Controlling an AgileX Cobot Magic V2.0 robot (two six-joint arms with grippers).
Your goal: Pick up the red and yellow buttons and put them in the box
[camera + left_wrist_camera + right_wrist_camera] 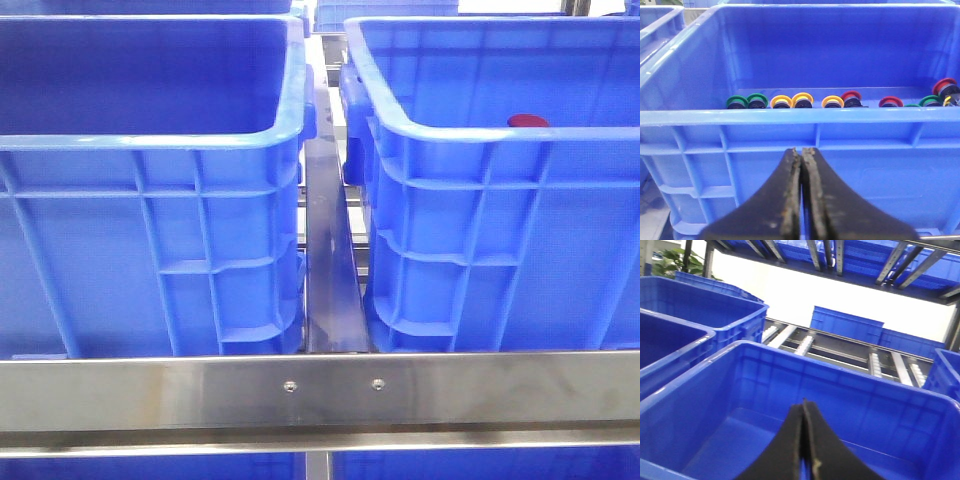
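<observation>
In the left wrist view a blue crate (pixel 790 116) holds a row of small round buttons: yellow ones (pixel 781 101) (pixel 802 98) (pixel 832 101), red ones (pixel 851 96) (pixel 890 102) (pixel 944 85) and green ones (pixel 736 101). My left gripper (pixel 803 150) is shut and empty, outside the crate's near wall, below its rim. My right gripper (pixel 803 402) is shut and empty, above the inside of an empty blue box (pixel 765 356). In the front view one red button (pixel 527 121) shows just over the right crate's rim (pixel 480 135). Neither gripper shows there.
The left crate (pixel 150 140) stands beside the right one, with a metal rail (pixel 330 280) in the gap between them. A steel bar (pixel 320 392) crosses the front. More blue crates (pixel 715 305) and a roller conveyor (pixel 840 347) lie beyond.
</observation>
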